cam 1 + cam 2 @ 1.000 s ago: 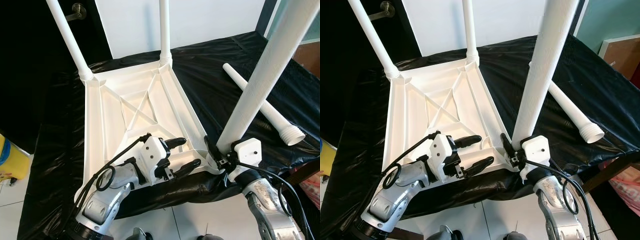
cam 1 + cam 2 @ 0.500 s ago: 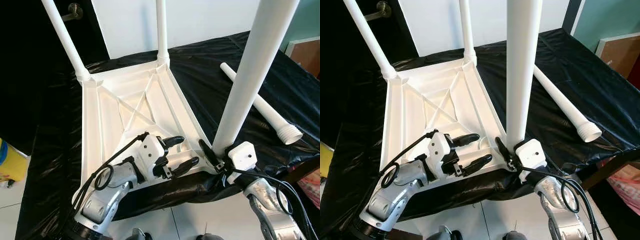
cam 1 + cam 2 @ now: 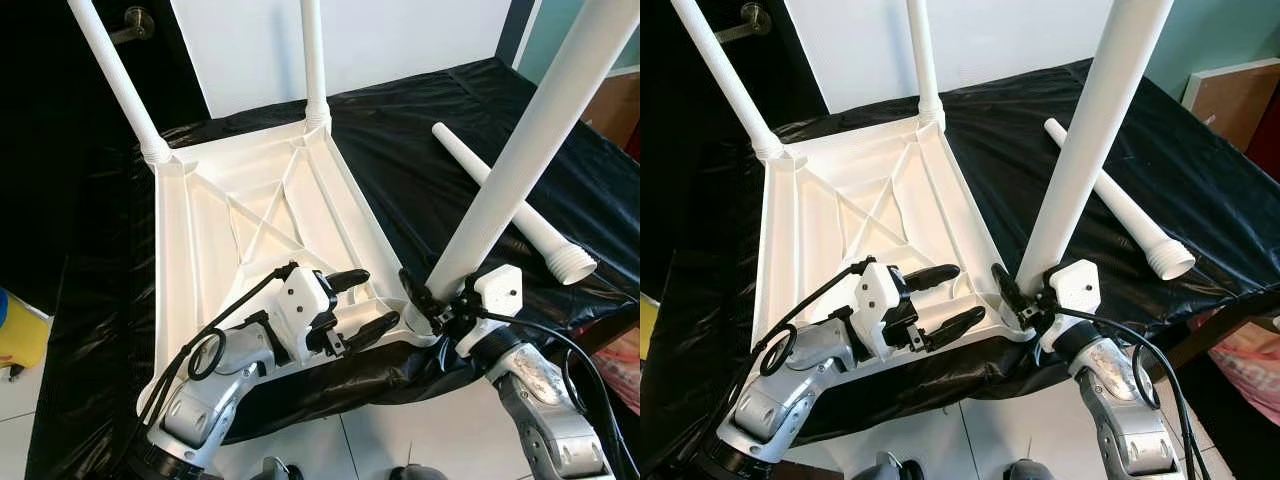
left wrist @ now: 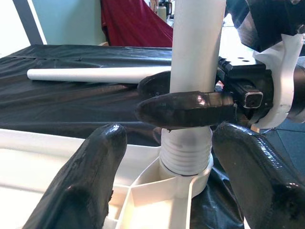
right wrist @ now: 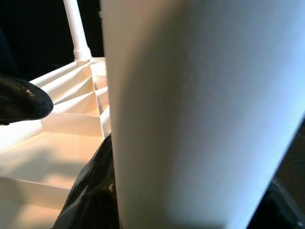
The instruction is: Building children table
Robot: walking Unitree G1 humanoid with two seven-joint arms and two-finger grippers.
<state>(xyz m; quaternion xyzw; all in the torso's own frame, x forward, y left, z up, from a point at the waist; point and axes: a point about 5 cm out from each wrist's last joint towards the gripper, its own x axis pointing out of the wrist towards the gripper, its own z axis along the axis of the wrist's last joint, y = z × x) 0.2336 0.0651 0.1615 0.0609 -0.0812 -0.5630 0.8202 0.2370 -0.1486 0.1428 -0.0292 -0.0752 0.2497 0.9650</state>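
Note:
A white children's tabletop lies upside down on a black sheet, with two legs standing in its far corners. My right gripper is shut on a third white leg near its threaded foot. That foot sits at the near right corner socket, and the leg leans to the right. My left gripper hovers open over the tabletop's near rim, its fingers pointing at that socket. A fourth leg lies loose on the sheet to the right.
The black sheet hangs over the table's front edge just under both grippers. A yellow object sits on the floor at the left. A brown board and pink cloth are at the right.
The leg in my right gripper stood nearly upright half a second ago and now leans to the right. The left gripper has kept its place, still open.

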